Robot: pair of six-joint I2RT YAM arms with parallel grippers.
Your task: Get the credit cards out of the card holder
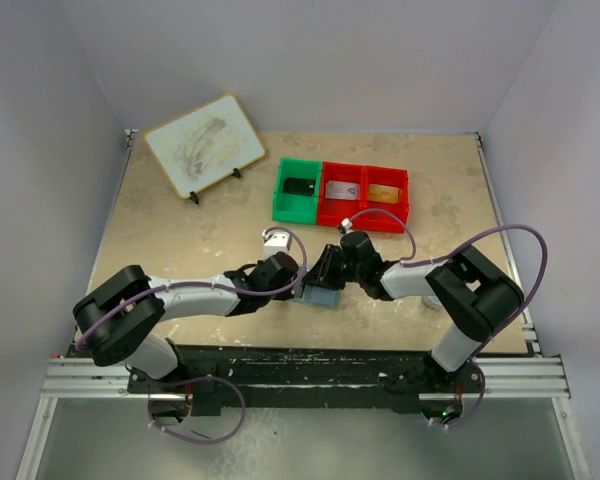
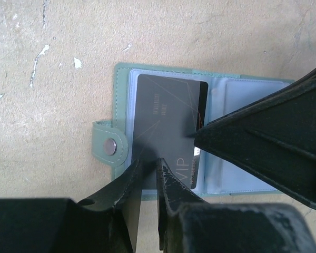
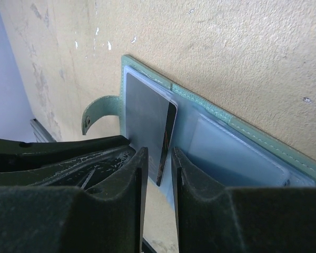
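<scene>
Beige speckled worktop (image 1: 180, 250), pale walls behind.
- Right gripper (image 3: 159, 154): jaws part open, astride the raised corner of a dark card (image 2: 163, 121).
- Left gripper (image 2: 150, 162): jaws all but closed, nothing seen between them, tips set on the card's near edge.
- Card holder (image 3: 210, 113): lying open and flat on the worktop between both arms, snap tab (image 2: 109, 145) out to one side. The dark card lies on one panel.
- Beyond it: green bin (image 1: 279, 190) and red bin (image 1: 365, 168), side by side, each with a card inside.

Both arms reach low, inward; left hand (image 2: 150, 163) and right hand (image 3: 158, 156) fingers nearly together.
</scene>
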